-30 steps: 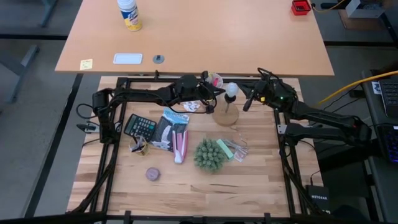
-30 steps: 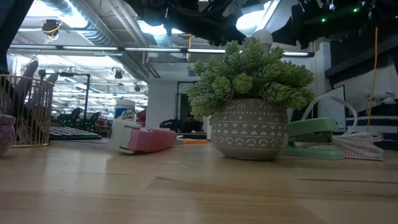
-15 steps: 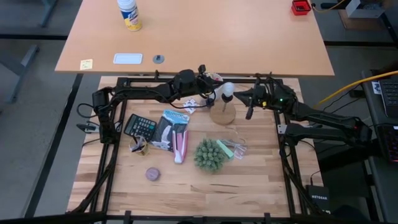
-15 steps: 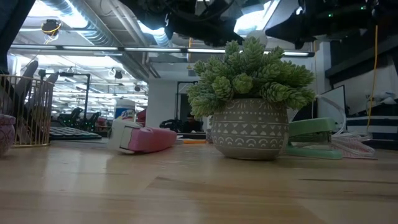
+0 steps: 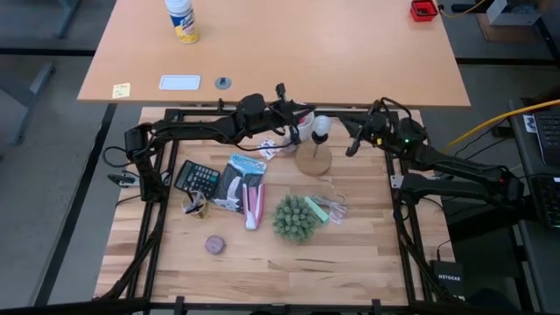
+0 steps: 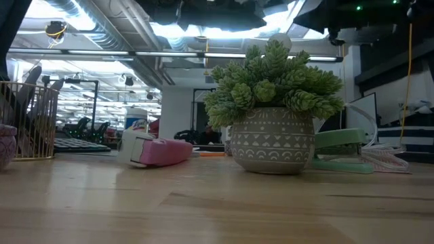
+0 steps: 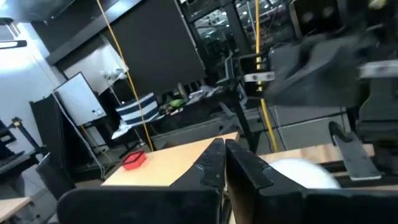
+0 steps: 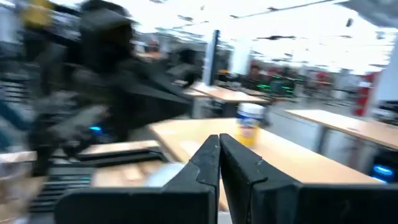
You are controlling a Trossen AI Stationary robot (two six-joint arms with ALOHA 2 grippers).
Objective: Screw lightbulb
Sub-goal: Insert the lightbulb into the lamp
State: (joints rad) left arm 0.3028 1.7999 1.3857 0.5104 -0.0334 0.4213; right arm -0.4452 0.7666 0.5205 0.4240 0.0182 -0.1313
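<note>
1. Centrally, the lightbulb [image 5: 321, 128] is seen standing upright in the black socket of the round wooden disc [image 5: 314, 161], at the far side of the table [image 5: 350, 254].
2. The left gripper [image 5: 290, 131] is held just beside the bulb, apart from it; its fingers [image 7: 214, 163] are pressed together.
3. The right gripper [image 5: 353, 143] is held near the bulb's other side, fingers [image 8: 208, 158] likewise pressed together.
4. A potted plant [image 5: 295, 219] is seen nearer the table's middle.

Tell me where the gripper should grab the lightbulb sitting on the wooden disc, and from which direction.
Grip the lightbulb across its rounded white glass top, probably coming straight down from above. It stands upright on the wooden disc, base downward, so the glass is uppermost. The left gripper and right gripper flank it, both shut.
</note>
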